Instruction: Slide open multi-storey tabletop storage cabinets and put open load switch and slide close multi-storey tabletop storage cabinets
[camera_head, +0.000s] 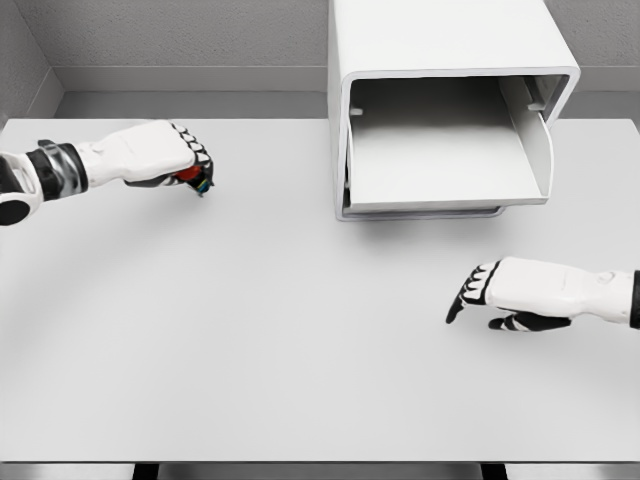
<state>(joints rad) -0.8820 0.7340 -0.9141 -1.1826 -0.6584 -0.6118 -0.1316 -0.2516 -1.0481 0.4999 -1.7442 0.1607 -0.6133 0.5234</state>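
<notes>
Small red-and-blue load switch (194, 177) is gripped in the curled fingers of the left hand (150, 152) near the tabletop's (250, 340) far left corner. White storage cabinet (440, 60) at the far edge is seen with its drawer (440, 165) pulled open. The right hand (520, 292) is held relaxed and empty near the right edge.

A broad, pale grey surface (250, 340) fills most of the view, backed by a grey speckled wall (180, 30) with a lighter ledge (190, 78) along its base.
</notes>
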